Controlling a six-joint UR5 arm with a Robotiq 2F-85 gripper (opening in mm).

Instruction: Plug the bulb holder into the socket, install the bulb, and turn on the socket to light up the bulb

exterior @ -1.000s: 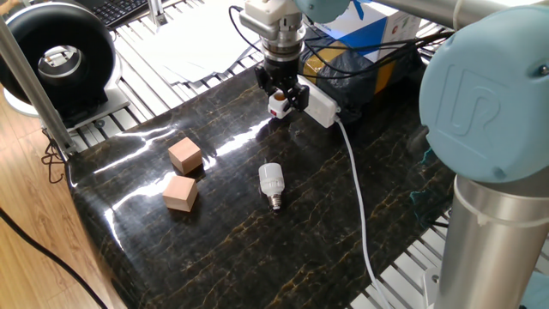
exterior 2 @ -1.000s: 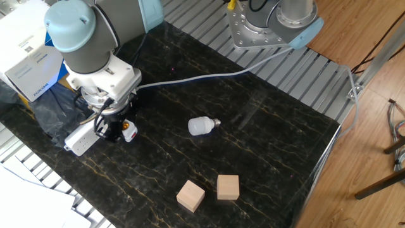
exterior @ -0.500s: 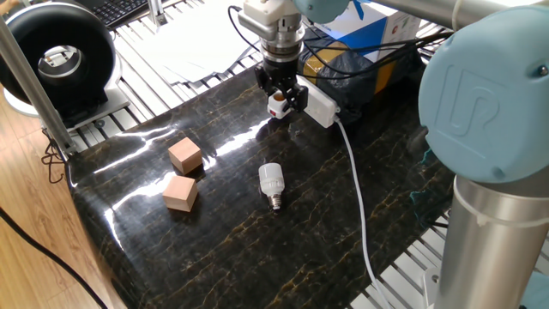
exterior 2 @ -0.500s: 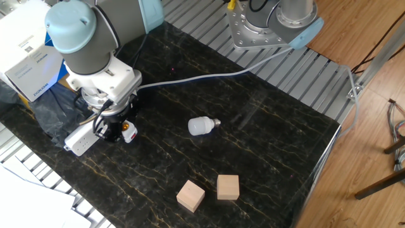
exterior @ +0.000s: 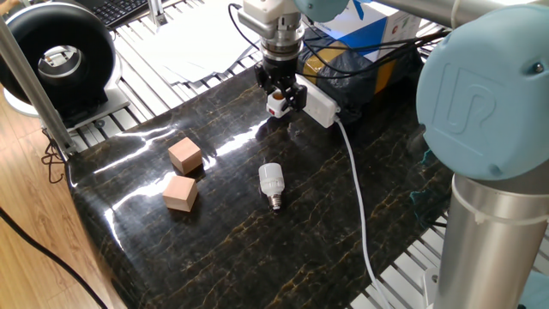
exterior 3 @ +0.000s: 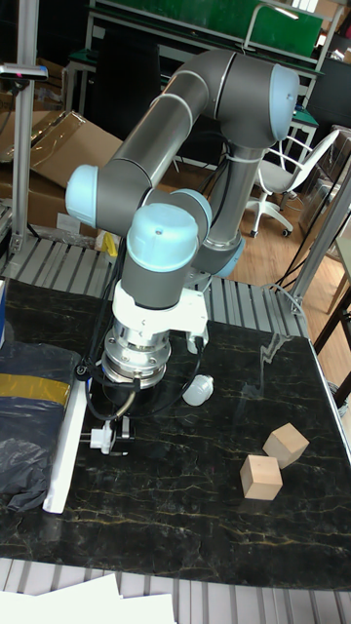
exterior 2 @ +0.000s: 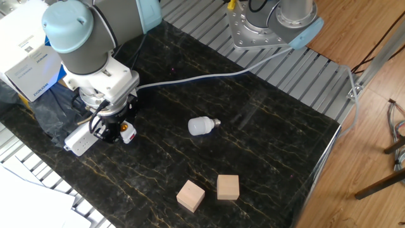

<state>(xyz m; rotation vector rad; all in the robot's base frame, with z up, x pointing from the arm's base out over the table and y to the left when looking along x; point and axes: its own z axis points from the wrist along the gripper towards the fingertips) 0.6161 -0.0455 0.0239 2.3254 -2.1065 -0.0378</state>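
Observation:
My gripper point(exterior: 279, 96) is shut on the bulb holder point(exterior: 276, 106), a small white cube with an orange-brown opening, held low over the dark tabletop. The holder point(exterior 2: 128, 133) sits just short of the long side of the socket point(exterior 2: 79, 140), a white power strip point(exterior: 320, 106) with a white cable. In the tall view the holder point(exterior 3: 97, 439) is just short of the strip point(exterior 3: 62, 458) under my gripper point(exterior 3: 110, 439). The bulb point(exterior: 271, 183) lies on its side mid-table, apart from the gripper, also seen as a white bulb point(exterior 2: 201, 125) with its silver base pointing right.
Two tan wooden blocks point(exterior: 184, 155) point(exterior: 180, 192) rest left of the bulb. The white cable point(exterior: 356, 184) runs across the table's right part. A dark wrapped box with yellow tape point(exterior 3: 29, 419) and a cardboard box point(exterior 2: 28, 60) lie behind the socket.
The gripper with the bulb holder has stayed in place. The bulb and blocks have not moved.

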